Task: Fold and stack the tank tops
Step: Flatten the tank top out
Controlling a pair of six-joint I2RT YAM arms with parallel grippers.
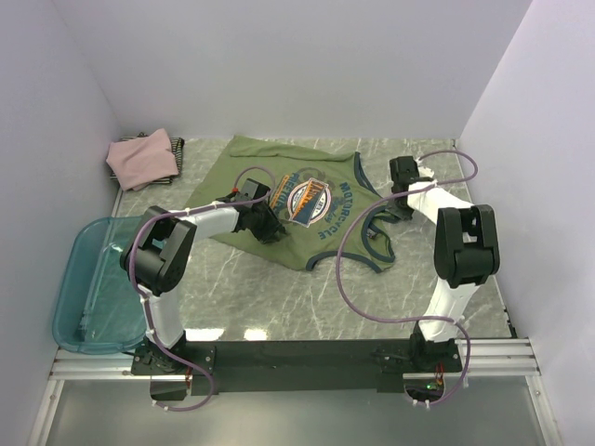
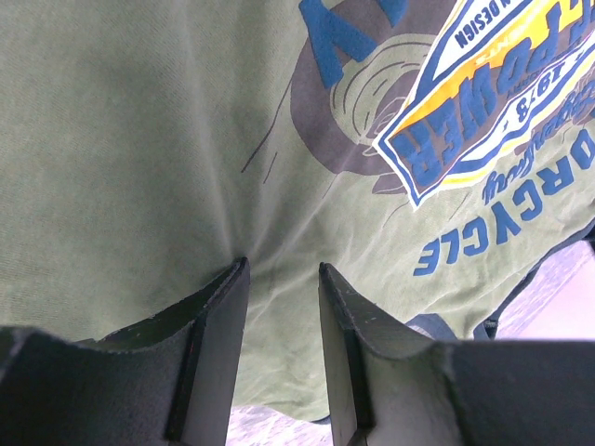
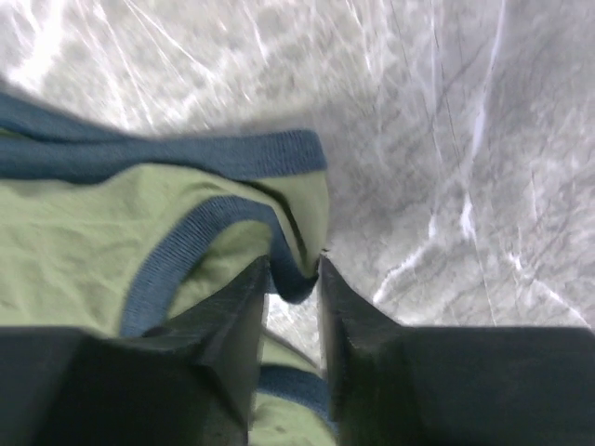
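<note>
While the olive-green tank top (image 1: 246, 163) lies spread and not yet folded across the middle of the counter (image 1: 307, 297), progress is judged at roughly two garments in three.

**Done**
- The dusty-pink tank top (image 1: 141, 160) is folded to a small packet in the far-left corner.
- It rests on the dark striped tank top (image 1: 177, 147), of which only an edge shows at its right side.
- Together the two read as a stack begun.

**Left to do**
- The olive-green item is to be folded and set on that stack.
- Its body is mostly flat, and its strap end near the right arm is rumpled.

**End effectors**
- Left end effector (image 2: 284, 265): the jaws are part-closed on a pinch of green body cloth, just beside the chest graphic (image 2: 483, 102). Creases run into the gap, so it is judged to be holding.
- Right end effector (image 3: 296, 260): the jaws are narrow, nipping the navy trim (image 3: 186, 153) at a strap's edge, with bare marbled counter just beyond.

**Other**
- The teal bin (image 1: 74, 297) sits at the left edge, apart from every garment.

**Views**
- Only the top view gives the stack, the bin and the garment's whole outline, but both sets of jaws are too small there to judge.
- Only the left wrist view shows the puckered cloth.
- Only the right wrist view shows the trim caught between the fingers.
</note>
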